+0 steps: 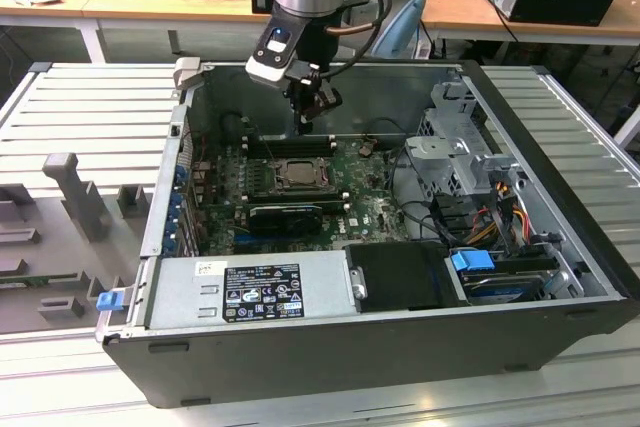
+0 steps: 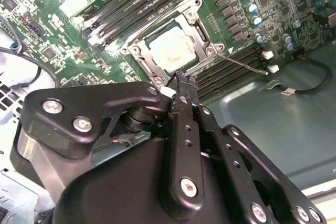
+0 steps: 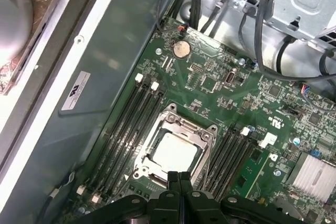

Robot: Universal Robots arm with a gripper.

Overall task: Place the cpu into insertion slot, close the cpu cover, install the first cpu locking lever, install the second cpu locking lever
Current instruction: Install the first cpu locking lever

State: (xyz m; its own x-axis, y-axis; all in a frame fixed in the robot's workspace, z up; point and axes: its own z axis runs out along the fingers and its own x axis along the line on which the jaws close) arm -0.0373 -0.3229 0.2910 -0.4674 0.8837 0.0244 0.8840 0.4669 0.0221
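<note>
Hovering: two fingers, pressed together | one cpu | one cpu cover, down

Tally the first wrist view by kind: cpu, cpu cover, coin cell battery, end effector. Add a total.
cpu: 1
cpu cover: 1
coin cell battery: 1
end effector: 1
Total: 4
</note>
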